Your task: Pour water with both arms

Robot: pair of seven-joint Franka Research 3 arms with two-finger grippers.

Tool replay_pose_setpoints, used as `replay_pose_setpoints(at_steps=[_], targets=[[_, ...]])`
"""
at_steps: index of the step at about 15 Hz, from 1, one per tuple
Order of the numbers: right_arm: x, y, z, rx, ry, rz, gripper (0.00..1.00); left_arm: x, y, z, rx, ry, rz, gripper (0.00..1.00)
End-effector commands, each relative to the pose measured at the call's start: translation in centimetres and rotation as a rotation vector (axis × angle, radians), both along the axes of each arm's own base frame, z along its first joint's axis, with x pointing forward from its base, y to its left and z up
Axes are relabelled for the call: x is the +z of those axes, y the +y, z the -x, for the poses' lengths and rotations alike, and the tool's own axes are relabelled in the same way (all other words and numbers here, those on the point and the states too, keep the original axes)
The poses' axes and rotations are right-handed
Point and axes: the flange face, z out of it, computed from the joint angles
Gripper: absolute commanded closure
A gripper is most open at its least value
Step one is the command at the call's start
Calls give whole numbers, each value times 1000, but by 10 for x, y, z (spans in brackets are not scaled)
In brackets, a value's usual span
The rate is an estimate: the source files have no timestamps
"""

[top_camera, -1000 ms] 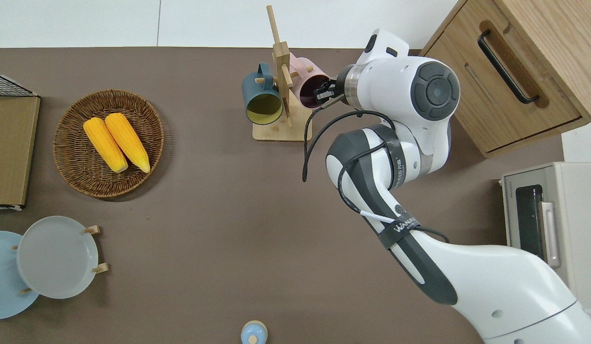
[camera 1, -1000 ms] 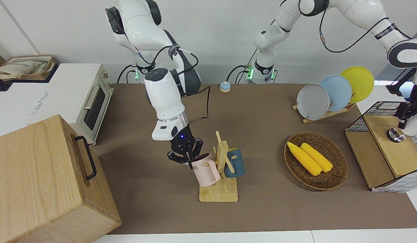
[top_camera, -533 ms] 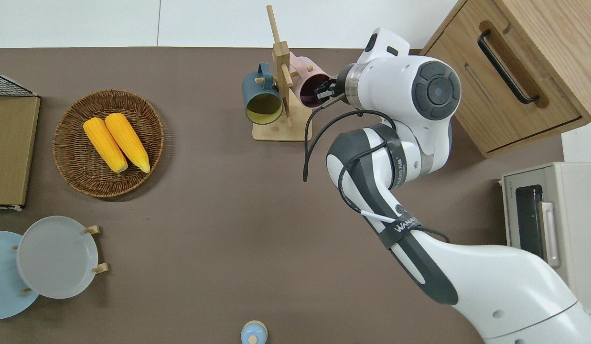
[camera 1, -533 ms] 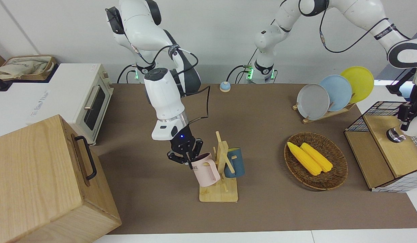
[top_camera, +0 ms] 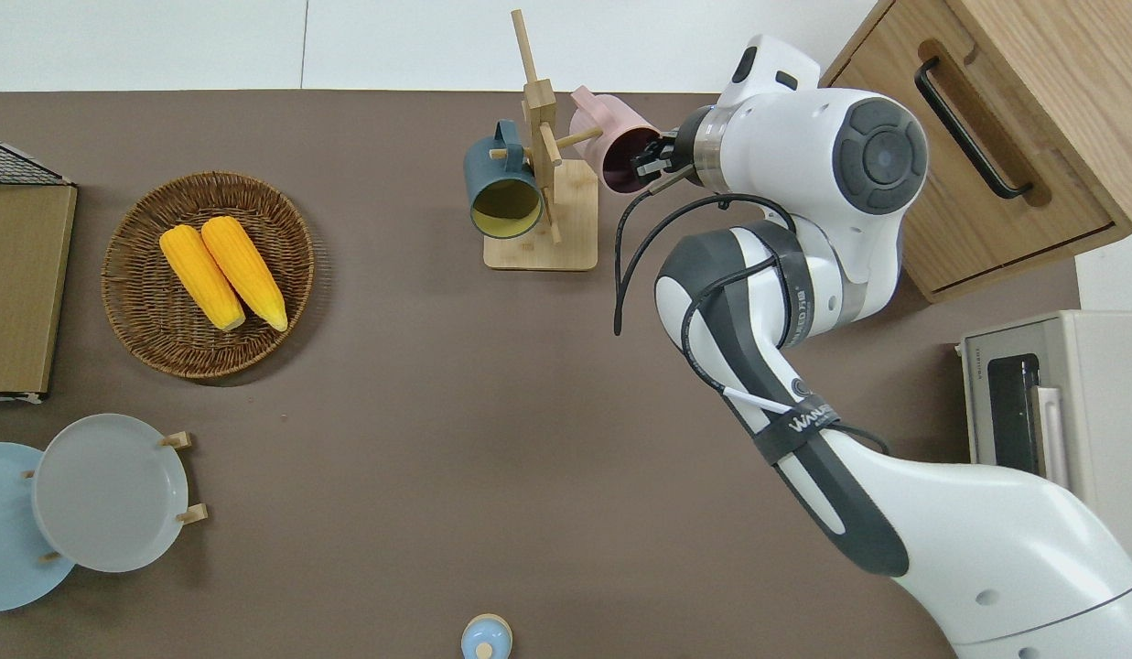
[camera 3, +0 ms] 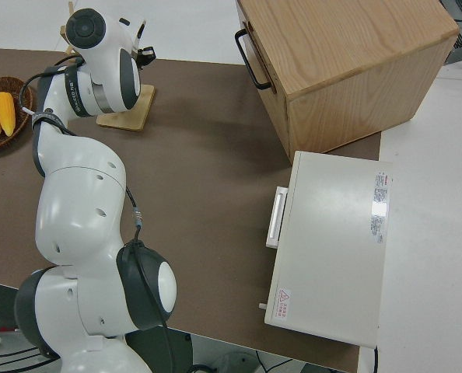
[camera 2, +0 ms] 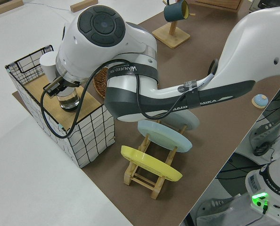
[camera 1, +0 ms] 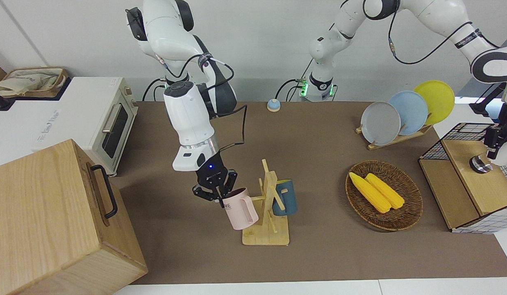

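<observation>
Front view: on a brown desk (camera 1: 319,135), the right arm's tool (camera 1: 215,192) pinches the rim of a pink mug (camera 1: 238,208), one finger inside the mouth. The mug is tilted, its handle just beside the peg of a wooden mug rack (camera 1: 267,213). A dark blue mug (camera 1: 286,197) hangs on the rack's side toward the left arm's end. Further toward that end lie a wicker basket (camera 1: 409,213) with two corn cobs (camera 1: 376,191) and a rack of grey, blue and yellow plates (camera 1: 407,112). The left tool (camera 1: 492,143) grips a glass (camera 1: 480,163) standing on a wooden board in a wire basket (camera 1: 468,131).

Overhead view: the right tool (top_camera: 652,157) holds the pink mug (top_camera: 616,151) over the edge of the mug rack's (top_camera: 543,197) base, on the side toward the right arm's end; the mug's dark mouth faces the tool. A wooden cabinet (top_camera: 1005,146) and a white toaster oven (top_camera: 1051,412) stand at that end.

Left side view: the left tool (camera 2: 56,87) grips the glass (camera 2: 69,98), which seems to hold water
</observation>
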Motion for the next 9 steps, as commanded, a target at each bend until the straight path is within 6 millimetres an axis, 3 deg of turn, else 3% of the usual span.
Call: replay_pose_setpoints(at_steps=[1,5,9], targets=[[17,-17,2,30,14,26,1000,30,-8,5,28,-14,24,1000],[23,-38,0,56,18,51,1000,55,-8,11,17,34,16,1000],[26,-61,-2,74,33,78,1000,93,-22,17,28,64,4,1000]])
